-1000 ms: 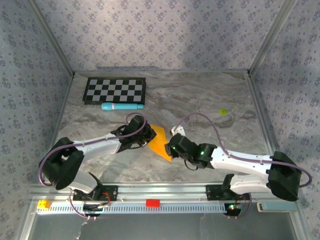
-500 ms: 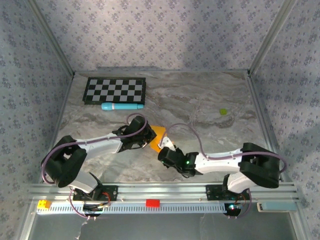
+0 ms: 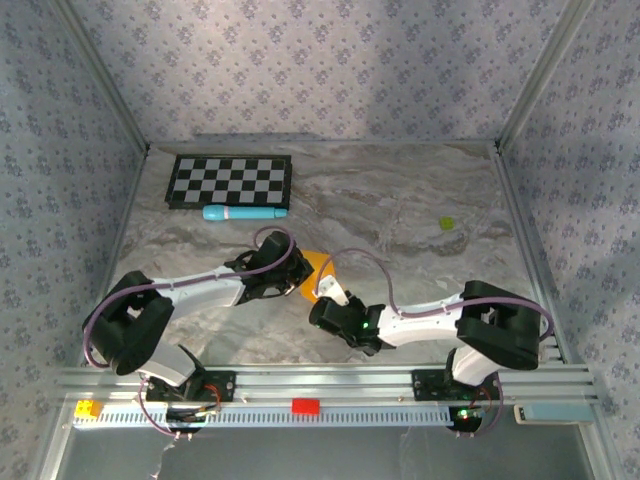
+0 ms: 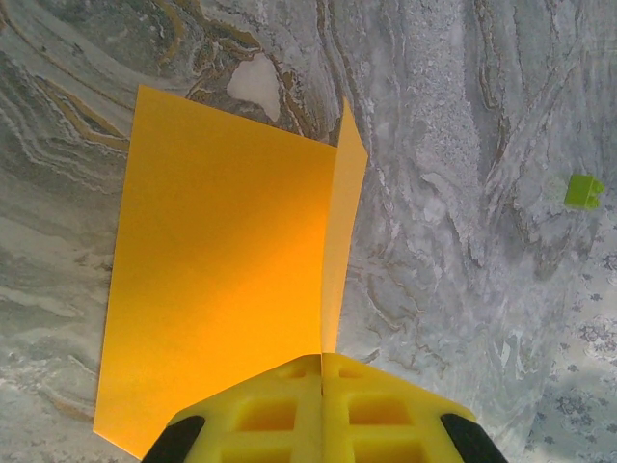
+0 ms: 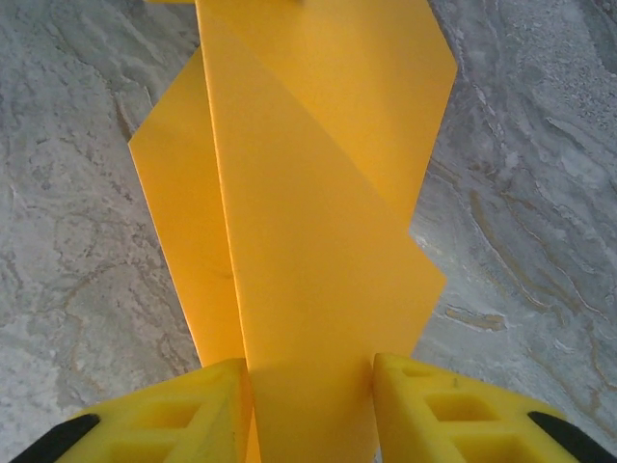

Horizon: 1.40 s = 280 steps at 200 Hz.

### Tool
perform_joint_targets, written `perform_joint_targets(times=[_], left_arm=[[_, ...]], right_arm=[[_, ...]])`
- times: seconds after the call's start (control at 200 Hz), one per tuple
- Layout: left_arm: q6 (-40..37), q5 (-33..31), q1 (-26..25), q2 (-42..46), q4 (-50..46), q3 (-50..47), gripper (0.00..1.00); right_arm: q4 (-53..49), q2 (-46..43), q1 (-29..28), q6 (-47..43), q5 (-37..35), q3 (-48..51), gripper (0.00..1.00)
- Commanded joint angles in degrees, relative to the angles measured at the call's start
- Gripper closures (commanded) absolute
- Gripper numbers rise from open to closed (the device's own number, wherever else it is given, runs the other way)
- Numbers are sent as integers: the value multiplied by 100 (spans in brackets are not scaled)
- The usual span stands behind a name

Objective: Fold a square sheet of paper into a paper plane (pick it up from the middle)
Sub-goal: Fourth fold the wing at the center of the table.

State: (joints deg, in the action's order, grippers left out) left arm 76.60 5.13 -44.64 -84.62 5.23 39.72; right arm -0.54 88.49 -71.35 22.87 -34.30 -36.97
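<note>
The orange sheet of paper (image 3: 314,268) is folded and lies mid-table between both grippers. In the left wrist view the paper (image 4: 222,270) shows a broad panel with a narrow flap standing up along its right edge. My left gripper (image 4: 322,359) is shut on that flap's near end. It reaches in from the left (image 3: 294,278). In the right wrist view the paper (image 5: 308,241) shows overlapping creased layers running between my right gripper's (image 5: 310,386) yellow fingers (image 5: 217,405), which stand apart on either side of it. The right gripper (image 3: 322,306) sits at the paper's near edge and hides much of it.
A black-and-white checkerboard (image 3: 230,181) lies at the back left, with a light-blue cylinder (image 3: 243,213) just in front of it. A tiny yellow-green bit (image 3: 447,224) sits at the right, also seen from the left wrist (image 4: 582,190). Metal rails (image 3: 320,380) border the near edge.
The right arm has swung left and nearer, bringing its gripper over the paper's near edge and hiding more orange. Its jaws have narrowed a little. The left arm has barely moved.
</note>
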Motion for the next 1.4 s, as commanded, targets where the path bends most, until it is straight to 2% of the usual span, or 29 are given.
perform_joint_targets(times=[0.0, 0.43, 0.61, 0.67, 0.745, 0.87, 0.944, 1.079, 1.394], left_arm=[[92, 29, 15, 24, 65, 148, 98], [92, -16, 11, 63, 55, 119, 95], [85, -53, 18, 103, 18, 110, 90], [54, -40, 20, 119, 21, 128, 80], [-16, -115, 19, 185, -112, 164, 62], [-123, -388, 42, 413, -542, 185, 42], [-141, -489, 94, 594, -654, 105, 37], [-119, -546, 206, 842, -698, -89, 35], [-143, -559, 281, 1065, -718, -238, 36]], right_arm=[[35, 60, 43, -65, -106, -155, 64], [-11, 29, 64, -55, 3, -137, 81], [-25, 41, 95, -63, 46, -133, 87], [-17, 45, 110, -55, 64, -129, 90], [60, 30, 168, -64, 171, -76, 93], [465, -103, 378, -155, 656, 150, 96], [898, -231, 629, -233, 1330, 375, 96], [1639, -349, 1092, -245, 2566, 703, 96], [2021, -317, 1529, 110, 3566, 841, 97]])
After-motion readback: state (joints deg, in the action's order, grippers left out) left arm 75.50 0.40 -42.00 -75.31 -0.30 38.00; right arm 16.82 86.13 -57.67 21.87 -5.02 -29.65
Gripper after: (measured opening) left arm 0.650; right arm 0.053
